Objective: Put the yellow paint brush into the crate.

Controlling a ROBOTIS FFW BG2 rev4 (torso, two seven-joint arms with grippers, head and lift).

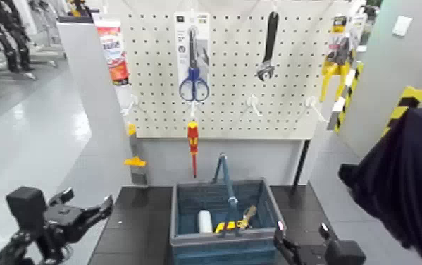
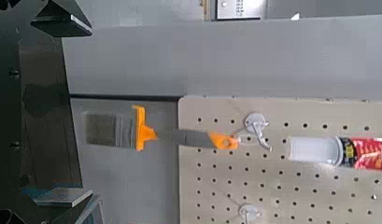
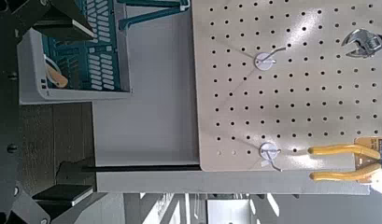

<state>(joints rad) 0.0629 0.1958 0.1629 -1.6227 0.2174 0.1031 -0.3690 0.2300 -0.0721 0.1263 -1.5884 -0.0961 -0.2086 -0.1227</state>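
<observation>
Currently yellow paint brush (image 1: 135,156) hangs from pegboard (image 1: 234,70) hook at left edge, bristles down, outside crate (image 1: 224,215). Crate sits on dark table (image 1: 132,225) below board. Left gripper (image 1: 90,211) low left, fingers spread, empty. Right gripper (image 1: 301,236) beside crate, fingers apart, empty.

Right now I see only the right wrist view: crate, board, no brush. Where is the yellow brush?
Observer: The yellow brush hangs at the board's lower left corner, outside the crate.
Operator: Is the left hand on it?
Observer: No. The left hand is open and empty, low, left of the table.
Operator: What is in the crate?
Observer: A white tube and a yellow-handled tool.
</observation>
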